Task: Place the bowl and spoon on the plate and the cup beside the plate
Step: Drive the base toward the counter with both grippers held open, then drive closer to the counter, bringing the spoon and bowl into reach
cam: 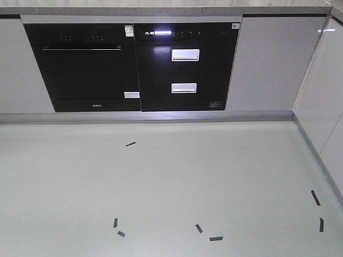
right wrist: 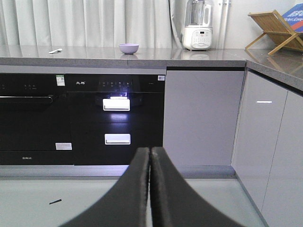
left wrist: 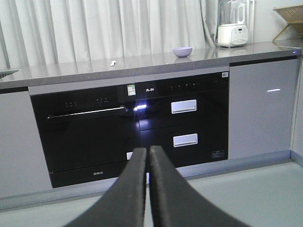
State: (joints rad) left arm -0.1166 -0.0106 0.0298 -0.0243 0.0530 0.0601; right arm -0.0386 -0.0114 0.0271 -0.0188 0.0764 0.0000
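**Left wrist view: bowl on counter, both claws closed**

Lavender bowl (left wrist: 182, 51) sits upright on the grey, polished countertop (left wrist: 71, 71). It's round, smooth and plain; I can't see inside from this low angle. Pale spoon (left wrist: 112, 63) lies flat on the same top, well apart, left of the bowl in frame. Left gripper (left wrist: 147, 151) has fingers pressed together, nothing between them; right gripper (right wrist: 150, 151) same. White appliance (left wrist: 232, 26) w/ clear jug stands right of the bowl. Glossy black oven fronts (left wrist: 85, 137) below.
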